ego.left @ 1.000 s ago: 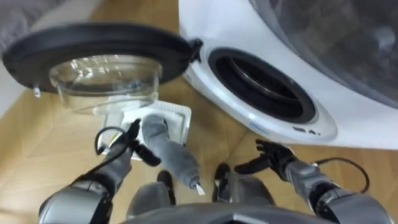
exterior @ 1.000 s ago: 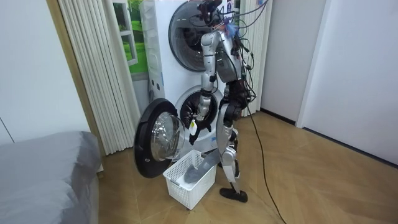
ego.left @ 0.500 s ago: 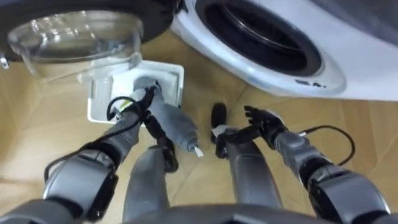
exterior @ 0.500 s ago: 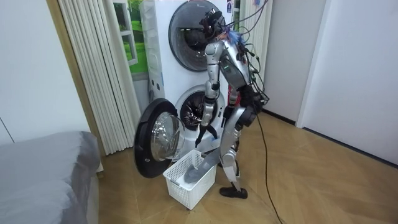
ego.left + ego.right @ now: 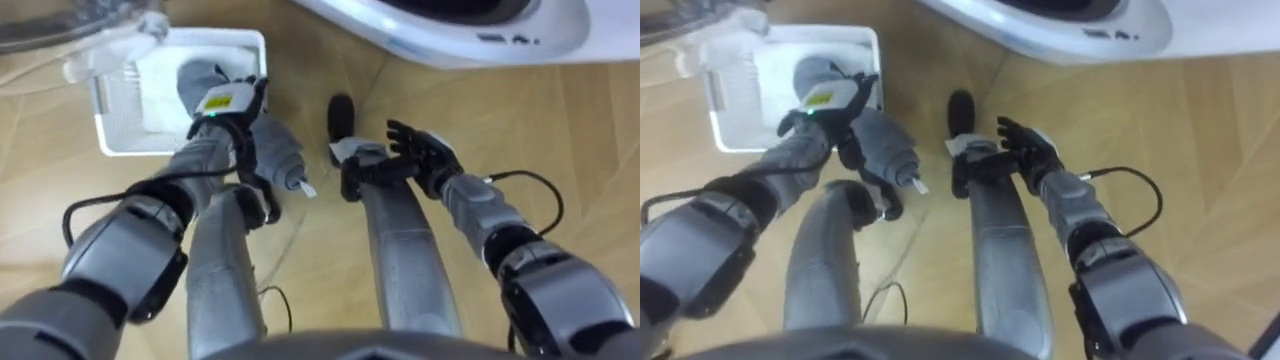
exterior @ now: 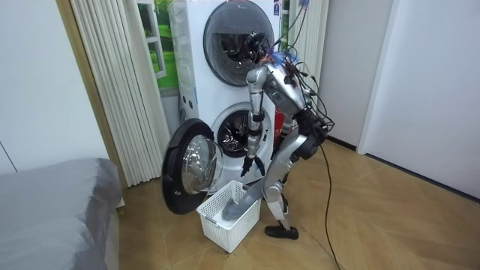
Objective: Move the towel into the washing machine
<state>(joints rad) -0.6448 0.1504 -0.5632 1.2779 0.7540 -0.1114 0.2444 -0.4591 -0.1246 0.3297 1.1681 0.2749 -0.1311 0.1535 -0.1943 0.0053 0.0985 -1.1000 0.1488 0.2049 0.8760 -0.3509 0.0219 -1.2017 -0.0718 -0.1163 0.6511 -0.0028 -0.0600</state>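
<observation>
Barely begun: the towel [image 5: 275, 150] hangs over the basket [image 5: 125, 100] rim with the left robot hand [image 5: 228, 112] open above it, not yet touching. The right robot hand [image 5: 420, 158] is spread and empty. Loading the open washing machine [image 5: 450, 35] remains.

Basket [image 5: 130, 151] on floor [image 5: 590, 120] in frt of washing machine [image 5: 450, 30], by its open door [image 6: 187, 176]. In basket: pt of towel [image 5: 278, 155], rest over basket's R rim. R hand [image 5: 420, 155] further R, apart.
</observation>
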